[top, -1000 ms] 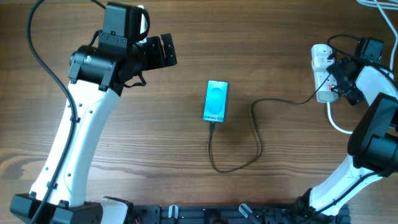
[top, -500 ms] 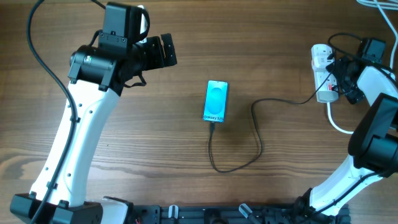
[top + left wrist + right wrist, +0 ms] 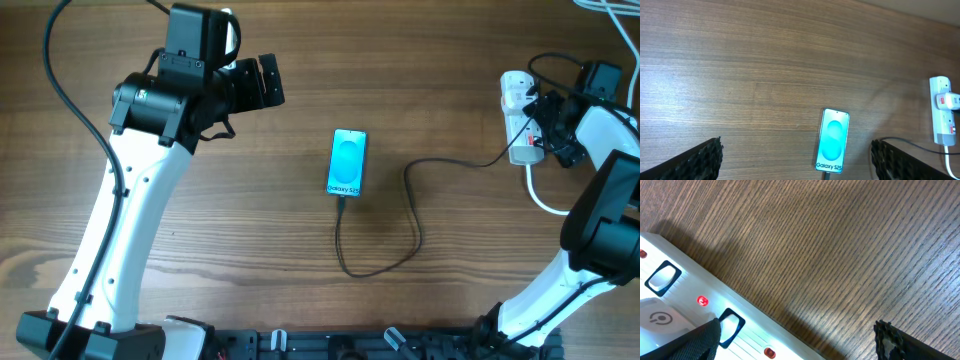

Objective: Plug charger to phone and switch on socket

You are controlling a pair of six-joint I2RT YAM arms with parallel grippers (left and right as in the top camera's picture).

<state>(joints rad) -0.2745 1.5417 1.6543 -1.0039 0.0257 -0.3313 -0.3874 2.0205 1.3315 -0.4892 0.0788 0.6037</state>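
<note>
The phone (image 3: 347, 163) lies flat mid-table with its teal screen up; the left wrist view has it as phone (image 3: 832, 147). The charger (image 3: 414, 215), a thin black cable, meets the phone's near short end, loops toward me and runs right to the socket (image 3: 517, 120). My left gripper (image 3: 262, 82) hangs open, high and left of the phone, with nothing between its fingers (image 3: 700, 162). My right gripper (image 3: 545, 125) is open just over the socket (image 3: 700, 315). Its left finger (image 3: 695, 342) rests by a rocker switch (image 3: 730, 325). A red light (image 3: 702, 300) glows beside it.
A thicker white lead (image 3: 540, 195) curves off the socket under the right forearm. White cable (image 3: 620, 25) also crosses the far right corner. A second rocker switch (image 3: 662, 276) sits further along the strip. Bare wood surrounds the phone.
</note>
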